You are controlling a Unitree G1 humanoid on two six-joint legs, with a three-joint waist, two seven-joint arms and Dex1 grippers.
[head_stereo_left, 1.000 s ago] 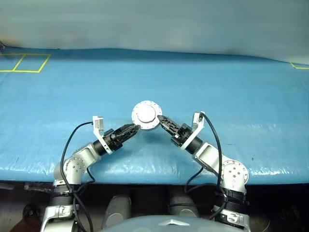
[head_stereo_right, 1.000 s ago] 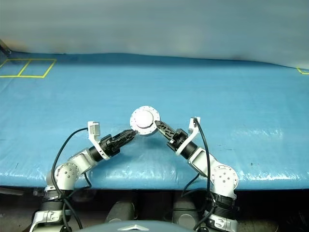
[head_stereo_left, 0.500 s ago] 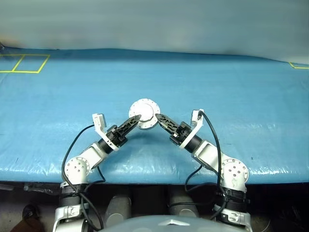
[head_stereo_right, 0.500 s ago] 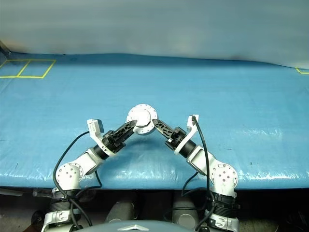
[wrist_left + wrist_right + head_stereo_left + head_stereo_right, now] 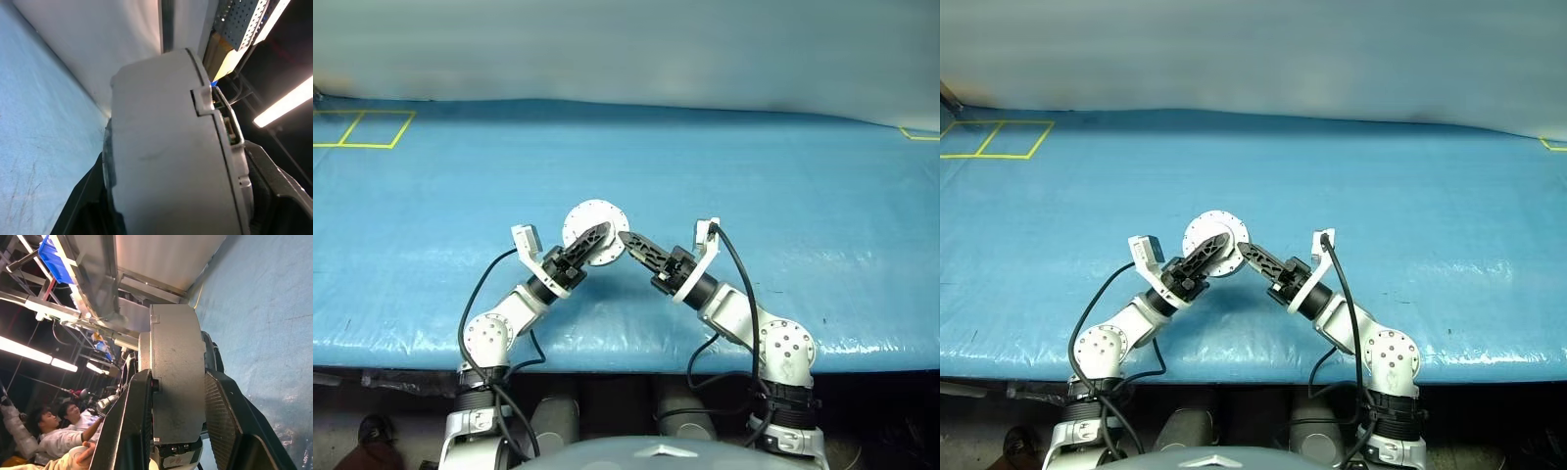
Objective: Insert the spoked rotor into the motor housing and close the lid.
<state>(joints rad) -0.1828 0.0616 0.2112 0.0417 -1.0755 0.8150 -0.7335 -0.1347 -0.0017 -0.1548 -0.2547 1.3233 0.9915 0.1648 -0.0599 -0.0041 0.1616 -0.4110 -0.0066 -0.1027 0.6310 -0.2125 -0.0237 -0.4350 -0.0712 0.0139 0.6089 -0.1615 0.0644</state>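
Grey metal motor housing (image 5: 590,231) held up off the blue table cover (image 5: 822,196), between both arms near the table's front edge, face with a raised round centre and a ring of small holes toward the head camera; lid looks shut or nearly shut, seam along the rim visible in the left wrist view, small gap possible; spoked rotor not discernible, presumably inside. Right gripper (image 5: 625,238) clamped across the housing's thickness, one finger (image 5: 126,431) on each flat face, partly closed on it. Left gripper (image 5: 597,237) straddling the rim from the other side, jaws fairly wide, contact unclear, so can't tell if gripping. Advice: keep right clamp steady; press lid flat with left, squeezing square across both faces; avoid twisting against the right's hold; check seam closes evenly before releasing.
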